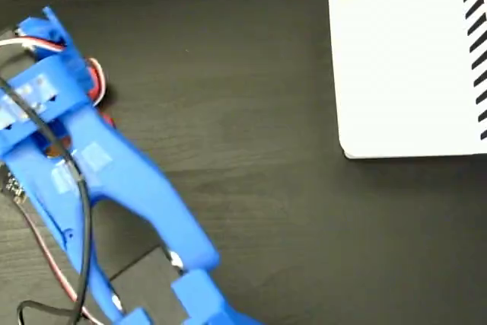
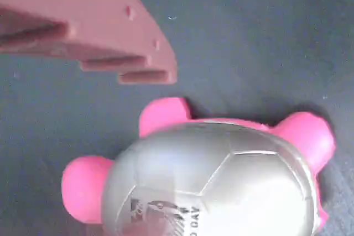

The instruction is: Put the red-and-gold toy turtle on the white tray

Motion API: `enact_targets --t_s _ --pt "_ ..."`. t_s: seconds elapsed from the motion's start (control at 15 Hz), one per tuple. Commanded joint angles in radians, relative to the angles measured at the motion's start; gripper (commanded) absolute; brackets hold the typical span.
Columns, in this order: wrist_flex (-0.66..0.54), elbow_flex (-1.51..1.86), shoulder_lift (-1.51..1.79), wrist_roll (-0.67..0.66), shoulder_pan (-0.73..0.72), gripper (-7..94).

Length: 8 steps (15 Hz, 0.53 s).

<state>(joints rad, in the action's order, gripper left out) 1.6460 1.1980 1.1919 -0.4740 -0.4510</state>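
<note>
Black wood-grain table (image 1: 251,150) fills pretty much the whole fixed view, dark and matte. Biggest thing on it is the white tray (image 1: 403,74), parked in the top right corner of that view, with short black diagonal stripes along its top and right edges. Part of it runs out of the picture.

Then the blue arm (image 1: 129,180), stretching from the bottom middle up to the left edge, with black and red-white cables looped along it. It sits well apart from the tray, on the opposite side of the view.

The turtle (image 2: 221,181) is over on the left under the top end of the arm. In the fixed view you only catch a bit of red (image 1: 96,81) peeking out beside the blue plastic. The wrist view shows it way better: shiny domed shell with a dark printed mark, stubby feet sticking out, lying on the table right below the camera. Colours look pinkish-silver there.

The hand (image 2: 149,153): one finger (image 2: 94,26) juts in from the top left of the wrist view, just above the turtle and not touching it. The other finger isn't clear, so I can't tell if it's open or closed.
</note>
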Motion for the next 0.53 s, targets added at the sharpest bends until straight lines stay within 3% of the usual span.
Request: enact_targets --t_s 0.0,0.2,0.47 --pt "0.028 -0.061 0.041 -0.009 -0.005 51" --pt "0.028 -0.064 0.031 -0.009 0.003 68" --pt "0.003 -0.067 -0.015 -0.009 0.009 68"
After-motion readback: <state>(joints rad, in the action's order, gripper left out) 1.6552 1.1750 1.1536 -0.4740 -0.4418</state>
